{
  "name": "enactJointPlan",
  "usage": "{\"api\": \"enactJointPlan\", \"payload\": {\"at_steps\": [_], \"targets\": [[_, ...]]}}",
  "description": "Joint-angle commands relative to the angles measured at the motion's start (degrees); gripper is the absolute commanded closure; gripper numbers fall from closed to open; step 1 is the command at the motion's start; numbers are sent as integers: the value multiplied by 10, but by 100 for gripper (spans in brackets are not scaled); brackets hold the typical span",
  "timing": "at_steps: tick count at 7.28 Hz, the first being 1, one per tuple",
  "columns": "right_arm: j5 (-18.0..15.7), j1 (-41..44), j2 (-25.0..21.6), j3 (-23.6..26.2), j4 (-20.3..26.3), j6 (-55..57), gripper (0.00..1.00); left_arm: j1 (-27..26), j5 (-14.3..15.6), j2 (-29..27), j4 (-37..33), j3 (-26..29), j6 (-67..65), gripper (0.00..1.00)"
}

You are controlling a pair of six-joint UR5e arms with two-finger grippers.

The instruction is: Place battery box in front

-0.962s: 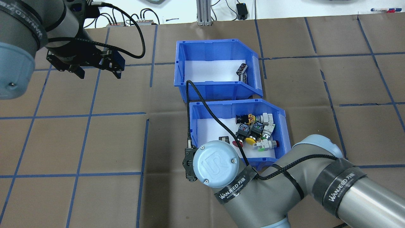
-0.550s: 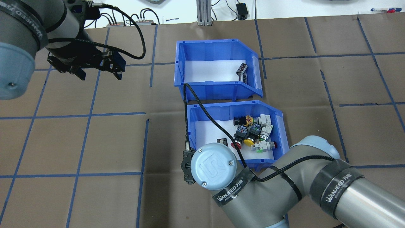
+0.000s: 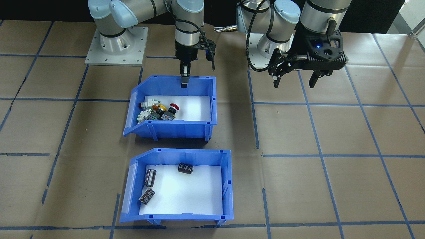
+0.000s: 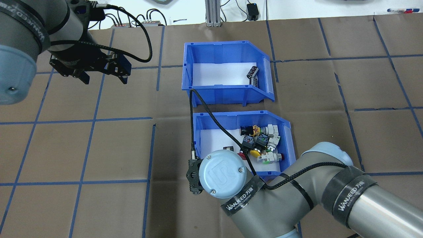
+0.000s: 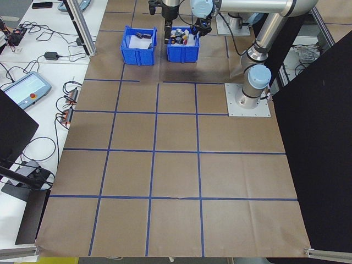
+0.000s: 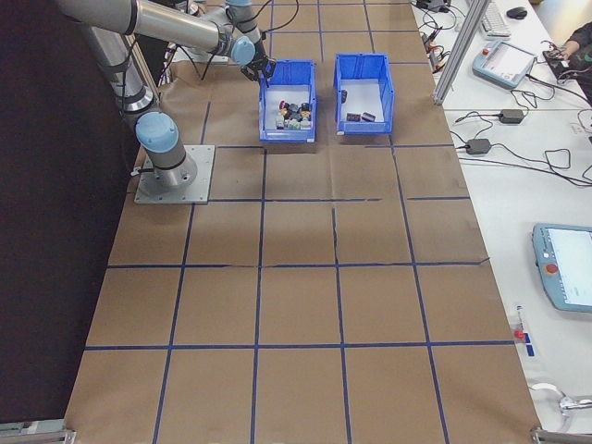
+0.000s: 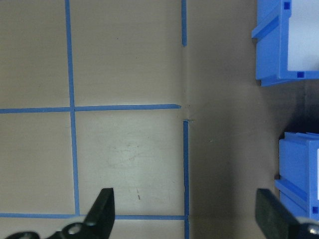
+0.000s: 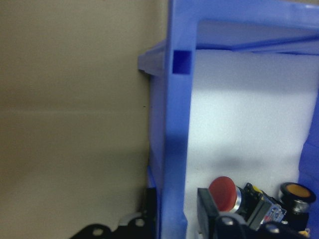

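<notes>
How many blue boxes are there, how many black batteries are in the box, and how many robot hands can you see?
Blue boxes: 2, the battery box and the switch box
Batteries: 3
Robot grippers: 2, the left gripper and the right gripper
Total: 7

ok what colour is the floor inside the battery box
White, inside the blue battery box; the floor shows best in the exterior front-facing view.

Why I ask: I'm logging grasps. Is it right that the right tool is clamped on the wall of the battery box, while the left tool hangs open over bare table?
Not quite. The right tool is clamped on the wall of the switch bin, as the front-facing and right wrist views show. The battery box sits untouched. The left tool does hang open over bare table.
</notes>
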Motion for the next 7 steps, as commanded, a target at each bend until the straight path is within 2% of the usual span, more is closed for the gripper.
{"api": "enactJointPlan", "payload": {"at_steps": [1, 2, 4, 5, 6, 7], "targets": [[4, -7, -7, -4, 5, 1, 0, 1, 1, 2, -2, 0, 0, 0], [6, -19, -27, -6, 9, 0, 0, 1, 1, 2, -2, -1, 0, 0], [12, -80, -58, -40, 101, 1, 0, 1, 2, 5, -2, -2, 0, 0], [56, -127, -58, -74, 138, 4, 0, 1, 1, 7, -2, -5, 0, 0], [71, -171, -58, -106, 174, 32, 0, 1, 1, 11, -2, -10, 0, 0], [72, -228, -58, -141, 216, 127, 0, 1, 1, 12, -2, -11, 0, 0]]}}
